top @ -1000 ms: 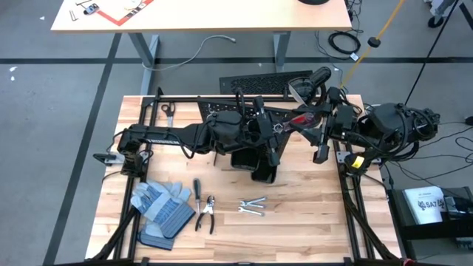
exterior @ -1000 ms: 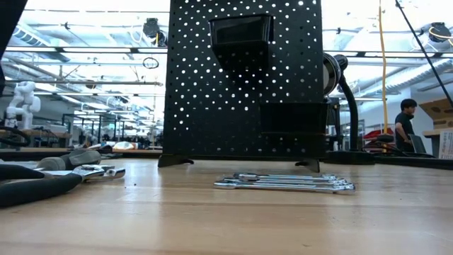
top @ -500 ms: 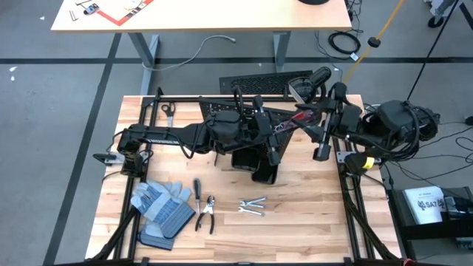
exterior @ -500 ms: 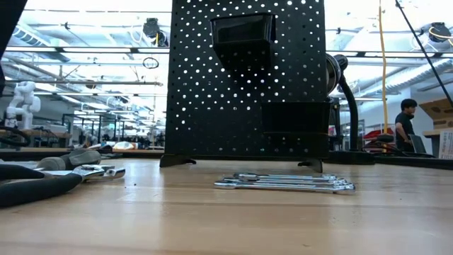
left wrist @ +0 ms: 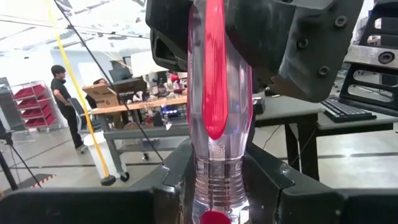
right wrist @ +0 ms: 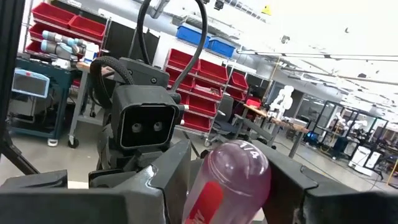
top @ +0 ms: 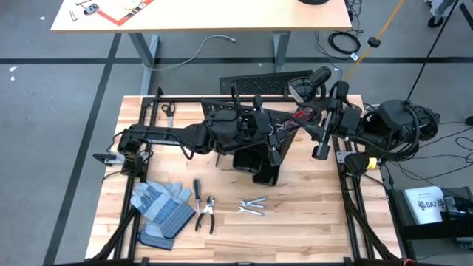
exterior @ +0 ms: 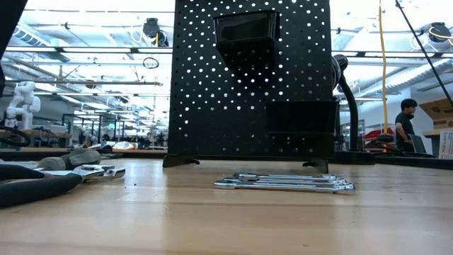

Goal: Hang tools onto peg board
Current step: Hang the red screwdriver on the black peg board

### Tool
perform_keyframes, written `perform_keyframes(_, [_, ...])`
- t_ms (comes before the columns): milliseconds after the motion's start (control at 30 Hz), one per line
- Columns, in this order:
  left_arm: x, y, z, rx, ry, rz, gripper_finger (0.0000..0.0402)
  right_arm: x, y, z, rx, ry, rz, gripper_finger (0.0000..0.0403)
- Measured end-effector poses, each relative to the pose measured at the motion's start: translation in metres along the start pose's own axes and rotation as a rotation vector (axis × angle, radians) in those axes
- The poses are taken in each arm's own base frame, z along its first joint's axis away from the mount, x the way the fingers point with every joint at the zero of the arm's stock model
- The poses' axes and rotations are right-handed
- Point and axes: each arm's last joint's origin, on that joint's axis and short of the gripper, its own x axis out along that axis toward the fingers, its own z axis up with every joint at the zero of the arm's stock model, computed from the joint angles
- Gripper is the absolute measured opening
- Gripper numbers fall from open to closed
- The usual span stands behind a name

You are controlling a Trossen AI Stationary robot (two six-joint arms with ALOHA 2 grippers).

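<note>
The red-handled screwdriver (top: 301, 115) hangs in the air above the upright black peg board (exterior: 251, 78), between my two grippers. My left gripper (top: 275, 137) reaches in from the table's left and is shut on the handle's ribbed end. My right gripper (top: 316, 117) comes from the table's right and is shut on the same handle (right wrist: 230, 174). The screwdriver's shaft shows in neither wrist view. On the wood near the front lie the silver wrenches (top: 253, 206), the pliers (top: 208, 213) and a grey-handled screwdriver (top: 197, 189). My left gripper pinches the handle's narrow ribbed end (left wrist: 219, 180) between its two fingers (left wrist: 177, 183), one on each side. The clear red handle (left wrist: 217, 93) runs on from there to the other gripper, lifted clear of everything below. My right gripper holds the handle between its two fingers (right wrist: 161, 180), close to the rounded end marked 1/4 (right wrist: 239, 163), which stands out past them. It comes roughly level from the table's right. In the left wrist view its dark fingers (left wrist: 298, 43) close around the handle's far part.
Blue-grey gloves (top: 162, 207) lie at the front left and scissors (top: 168, 111) at the back left. A black bin (exterior: 248, 35) juts from the peg board toward the near edge. A black ribbed mat (top: 259, 83) lies behind the table. A person (exterior: 406, 124) stands far off in the room.
Both wrists have risen a little, lifting the red handle with them between the two grippers. In the low view the peg board has shifted slightly toward the table's right. Neither gripper has opened or shut.
</note>
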Motion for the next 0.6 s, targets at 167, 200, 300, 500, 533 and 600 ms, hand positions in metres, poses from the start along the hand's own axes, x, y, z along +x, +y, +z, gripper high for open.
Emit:
perform_keyframes(167, [0.0000,0.0008,0.0010,0.002,-0.009,0.011,0.0106,-0.0001,0.0003,-0.0006,-0.001,0.006,0.005,0.0158])
perform_keyframes(200, [0.0001,0.0009,0.0009,0.003,-0.010,0.012,0.0106,-0.0002,0.0004,-0.0009,-0.003,0.009,0.007,0.0158])
perform_keyframes(300, [0.0001,0.0008,0.0009,0.004,-0.011,0.013,0.0106,-0.0004,0.0005,-0.0016,0.006,0.017,0.009,0.0157])
perform_keyframes(500, [0.0000,0.0012,0.0020,0.020,-0.018,0.026,0.0106,-0.0005,0.0008,-0.0026,0.030,0.026,0.013,0.0157])
perform_keyframes(533, [0.0000,0.0012,0.0022,0.020,-0.020,0.027,0.0106,-0.0005,0.0008,-0.0027,0.044,0.027,0.012,0.0157])
perform_keyframes(600, [-0.0005,0.0017,0.0034,0.017,-0.027,0.029,0.0106,-0.0004,0.0010,-0.0028,0.066,0.028,0.012,0.0157])
